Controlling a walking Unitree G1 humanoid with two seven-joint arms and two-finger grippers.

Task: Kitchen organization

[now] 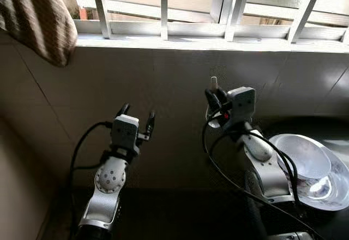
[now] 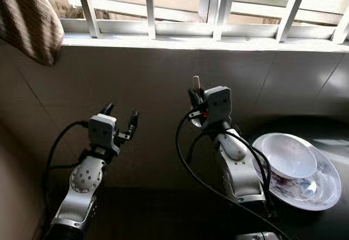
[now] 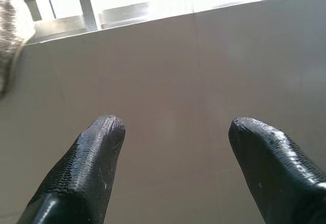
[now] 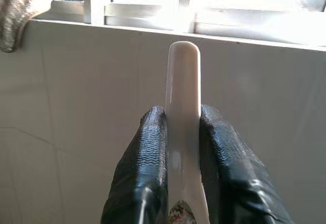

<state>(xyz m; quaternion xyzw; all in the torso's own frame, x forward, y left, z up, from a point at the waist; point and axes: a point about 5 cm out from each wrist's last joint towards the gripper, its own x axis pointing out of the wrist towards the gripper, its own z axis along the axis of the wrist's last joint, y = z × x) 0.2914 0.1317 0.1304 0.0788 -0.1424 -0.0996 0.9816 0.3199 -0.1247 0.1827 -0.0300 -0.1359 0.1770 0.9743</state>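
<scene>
right gripper (image 4: 182,132) raised before a grey tiled wall (image 1: 163,82), black fingers (image 4: 145,158) clamped on either side of a white ceramic spoon (image 4: 183,107), handle end poking up past the fingertips toward the barred window (image 1: 163,5); a patterned patch just visible low on the spoon between the fingers. seen from the head camera, same right gripper (image 1: 216,99) held upright at mid-frame with the pale handle tip standing above it, black cable looping down along the silver forearm. well to that gripper's right and lower, a white bowl (image 1: 297,155) sitting inside a wider white plate (image 1: 335,188) on a dark countertop (image 1: 327,131), apart from the arm. left gripper (image 1: 137,118) lifted to a slightly lower height, off to the right gripper's left, fingers spread with a clear gap and nothing between them; in its wrist view both fingertips (image 3: 97,152) parted against the bare wall tiles, window ledge bright above. striped cloth (image 1: 32,16) hanging at the upper corner beyond the left gripper, near the window frame; its edge also caught at the corner of the right wrist view. strong backlight from the window, wall and counter in shade
</scene>
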